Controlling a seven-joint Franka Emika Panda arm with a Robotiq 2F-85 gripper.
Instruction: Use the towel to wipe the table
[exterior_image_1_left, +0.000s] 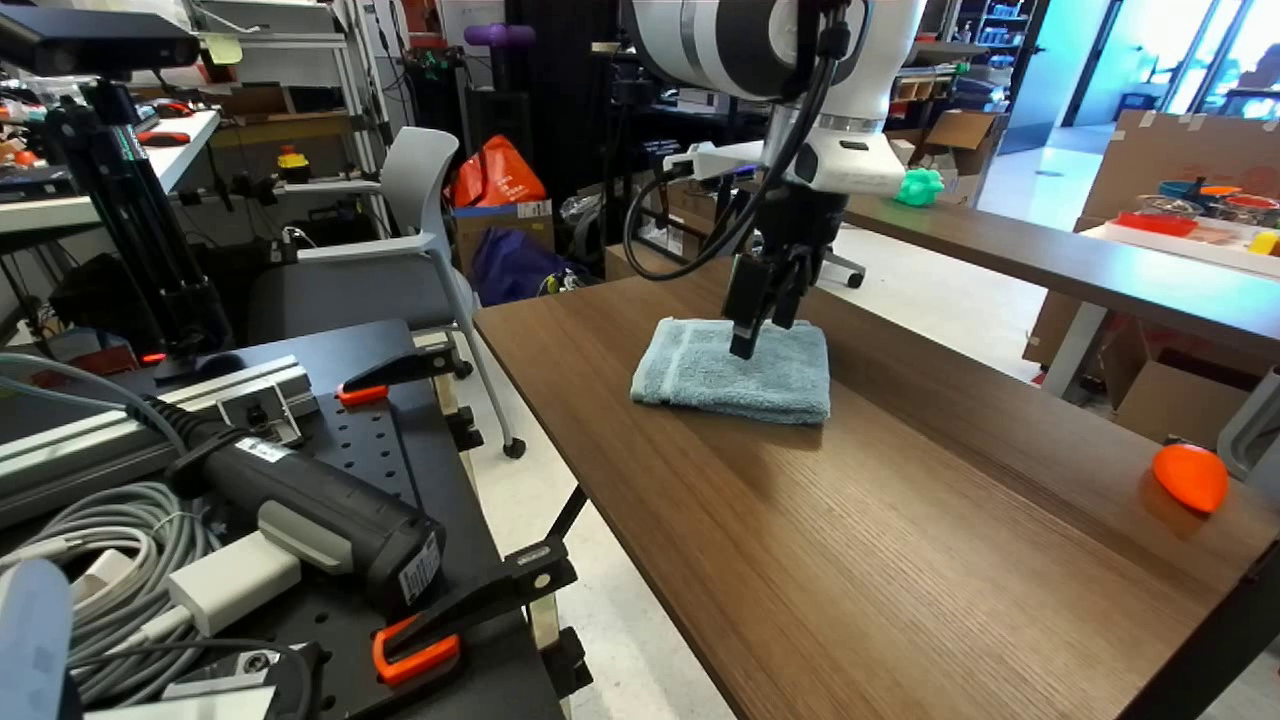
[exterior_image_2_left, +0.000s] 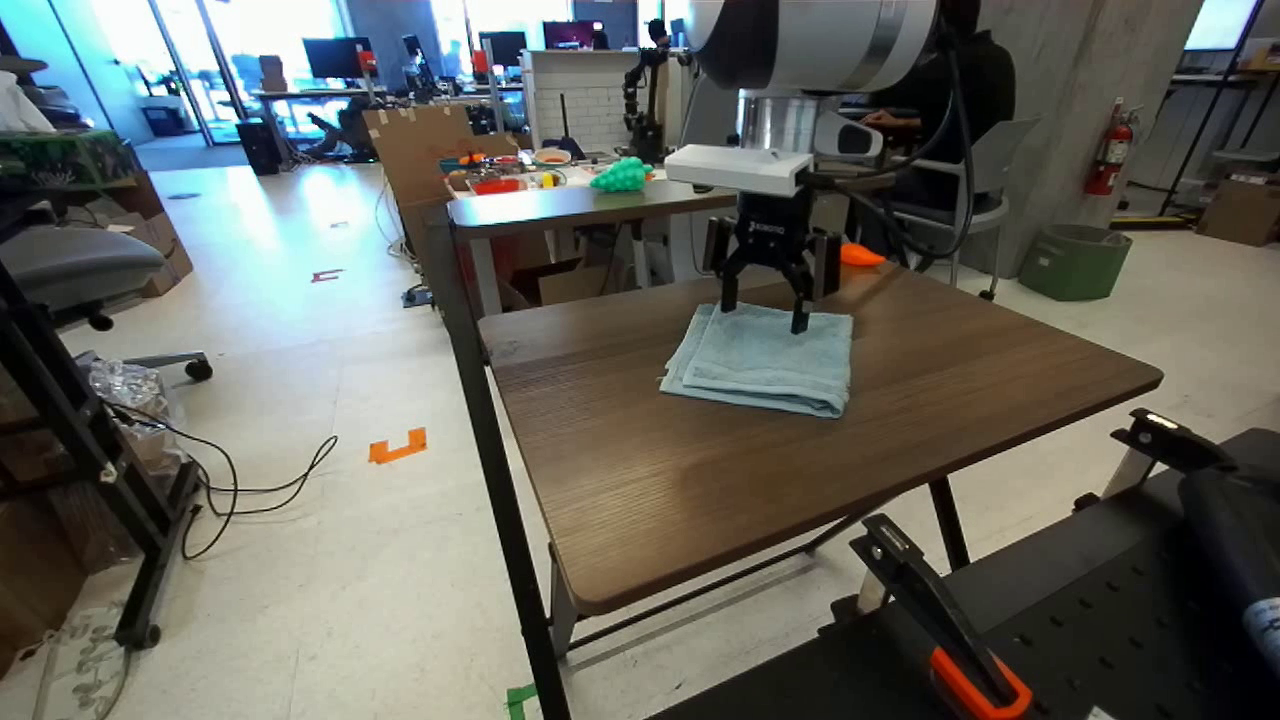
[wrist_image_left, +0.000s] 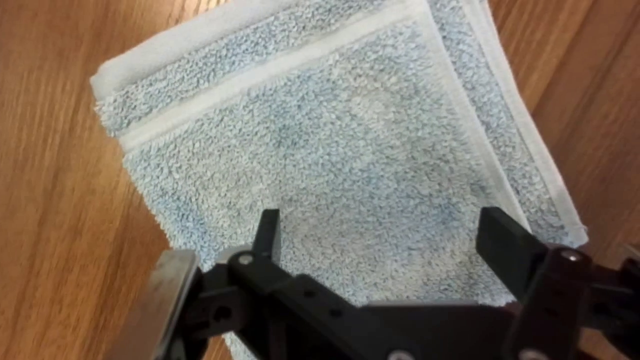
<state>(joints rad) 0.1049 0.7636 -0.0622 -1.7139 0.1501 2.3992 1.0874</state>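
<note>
A folded blue towel (exterior_image_2_left: 757, 368) lies on the table (exterior_image_2_left: 640, 500). Over the towel I see the gripper (exterior_image_2_left: 765, 316), fingers (wrist_image_left: 507, 247) spread wide; an orange object (exterior_image_1_left: 1190, 478) sits well apart from the towel.

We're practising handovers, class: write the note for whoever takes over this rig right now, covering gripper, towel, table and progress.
Gripper: open, pointing down over the towel, not gripping it; contact unclear.
Towel: folded, lying on the table.
Also on the table: an orange object.
Done: gripper positioned over the towel; any wiping, can't tell.
Left: likely grip the towel, then wipe the table.
</note>
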